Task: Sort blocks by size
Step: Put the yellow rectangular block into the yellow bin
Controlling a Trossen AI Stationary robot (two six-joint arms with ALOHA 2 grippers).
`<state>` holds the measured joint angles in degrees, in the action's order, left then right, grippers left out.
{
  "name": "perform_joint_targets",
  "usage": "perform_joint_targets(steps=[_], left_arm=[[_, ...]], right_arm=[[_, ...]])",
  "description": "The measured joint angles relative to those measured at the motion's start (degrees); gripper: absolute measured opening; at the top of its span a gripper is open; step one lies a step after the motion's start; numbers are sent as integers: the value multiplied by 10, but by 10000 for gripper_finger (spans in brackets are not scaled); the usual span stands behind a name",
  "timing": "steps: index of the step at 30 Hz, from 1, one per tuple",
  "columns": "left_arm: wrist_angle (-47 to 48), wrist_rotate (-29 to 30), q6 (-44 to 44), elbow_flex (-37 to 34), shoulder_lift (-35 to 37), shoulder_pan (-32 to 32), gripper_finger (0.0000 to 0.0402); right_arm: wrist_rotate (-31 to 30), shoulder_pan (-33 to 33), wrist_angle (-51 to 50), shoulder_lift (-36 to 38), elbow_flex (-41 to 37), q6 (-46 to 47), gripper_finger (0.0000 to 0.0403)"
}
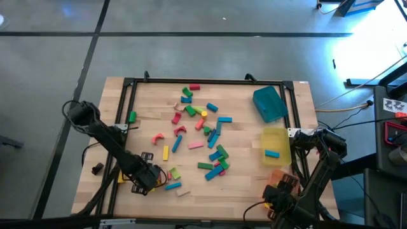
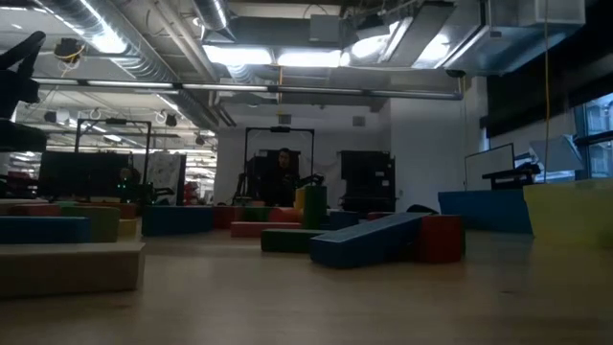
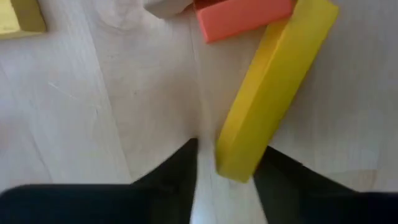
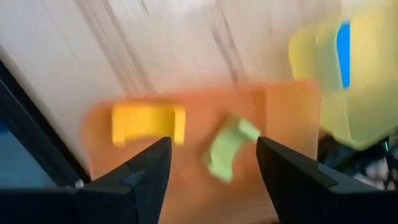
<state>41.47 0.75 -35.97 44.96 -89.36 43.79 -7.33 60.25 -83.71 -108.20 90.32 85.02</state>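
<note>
Many small coloured wooden blocks (image 1: 203, 137) lie scattered on the middle of the wooden table. My left gripper (image 1: 151, 178) is low at the near left, open. Its two fingers stand on either side of one end of a yellow bar (image 3: 273, 87) that lies flat on the table. A red-orange block (image 3: 242, 17) lies against the bar's other end. My right gripper (image 1: 280, 191) is open and empty above the orange tray (image 4: 280, 112) at the near right. That tray holds a yellow block (image 4: 148, 123) and a light green block (image 4: 227, 148). My left gripper (image 3: 230, 146) comes from above, pointing down, with the yellow bar's end (image 3: 235, 163) between its open fingers. One finger (image 3: 180, 171) stands clear of the bar. Whether the other finger (image 3: 283, 177) touches the bar I cannot tell. The bar lies on the table.
A teal tray (image 1: 269, 103) stands at the far right. A yellow tray (image 1: 278, 137) with a blue block (image 1: 272, 153) stands in front of it. A black frame (image 1: 210, 81) runs around the table. A small dark lump (image 1: 96, 168) lies at the left edge. A person (image 2: 284, 165) shows far behind the table.
</note>
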Motion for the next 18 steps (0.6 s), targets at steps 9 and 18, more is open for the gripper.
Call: perform_joint_targets(steps=[9,18], left_arm=[[16,-23,-15,28,2,0,40],[25,27,38,131,2,-14,51]], right_arm=[[-230,0,40,0,0,0,237],[-394,-44,47,0,0,0,237]])
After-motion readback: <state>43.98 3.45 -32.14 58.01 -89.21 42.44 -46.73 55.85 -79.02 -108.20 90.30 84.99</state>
